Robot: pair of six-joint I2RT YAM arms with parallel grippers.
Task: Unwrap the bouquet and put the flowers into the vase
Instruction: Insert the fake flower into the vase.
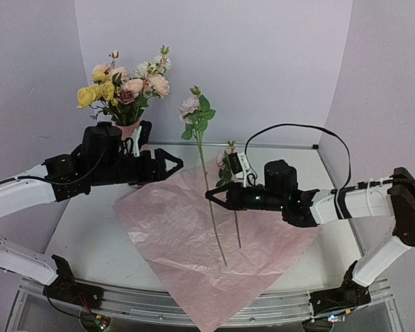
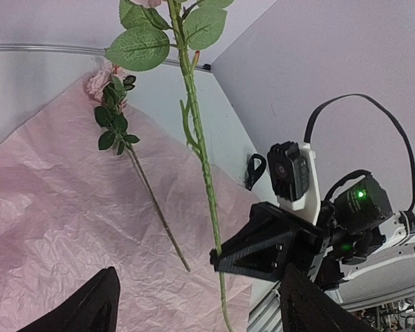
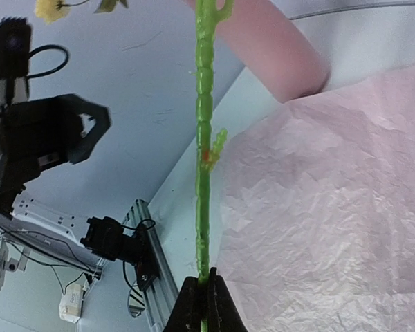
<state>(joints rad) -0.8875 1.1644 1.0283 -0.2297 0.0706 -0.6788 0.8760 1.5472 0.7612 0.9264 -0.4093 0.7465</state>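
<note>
The pink vase (image 1: 129, 130) stands at the back left behind my left arm and holds several pink, cream and yellow flowers (image 1: 124, 86). In the right wrist view the vase (image 3: 270, 48) sits past the paper. My right gripper (image 1: 211, 196) (image 3: 204, 285) is shut on the lower stem of one flower (image 1: 198, 149) and holds it upright over the flat pink paper (image 1: 194, 235). This held stem (image 2: 200, 152) also crosses the left wrist view. Another flower (image 1: 235, 218) (image 2: 155, 214) lies on the paper. My left gripper (image 1: 176, 164) (image 2: 200, 311) is open with nothing in it, left of the held flower.
The crinkled paper sheet (image 2: 48, 221) (image 3: 332, 207) covers the table's middle and hangs over the near edge. A small black loop (image 2: 254, 169) lies on the table beyond the paper. White walls enclose the back and sides. A metal rail (image 1: 194, 315) runs along the front.
</note>
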